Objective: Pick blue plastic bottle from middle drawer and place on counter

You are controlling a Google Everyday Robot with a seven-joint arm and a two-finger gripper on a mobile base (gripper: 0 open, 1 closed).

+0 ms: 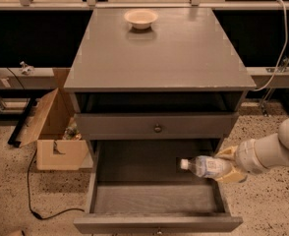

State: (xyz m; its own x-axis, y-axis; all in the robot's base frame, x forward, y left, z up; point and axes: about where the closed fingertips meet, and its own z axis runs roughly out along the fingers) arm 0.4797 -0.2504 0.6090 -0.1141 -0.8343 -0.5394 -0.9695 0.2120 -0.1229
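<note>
The claw (pixel 230 166) was seen at the right edge of the open drawer (pixel 144 178), its two tan fingers (pixel 228 154) closed above and below the butt end of the bottle (pixel 207 167). The bottle, of clear plastic with a pale label and a white cap, was held level, cap pointing left, over the right part of the drawer. It was clear of the floor. Behind the claw a smooth, rounded cream arm (pixel 274 150) ran off the right edge.

The drawer was pulled out, with a flat matte grey floor and thin side walls. Above it a shut drawer with a small round knob (pixel 158 129) was seen, and over that an open slot. The bench (pixel 157 63) was a broad, flat grey top with pale worn edges. A round cream bowl (pixel 141 17) stood near its far edge, well apart from the bottle. A cardboard box (pixel 53 134) with open flaps lay to the left on speckled floor, with a dark cable (pixel 31 195) beside it.
</note>
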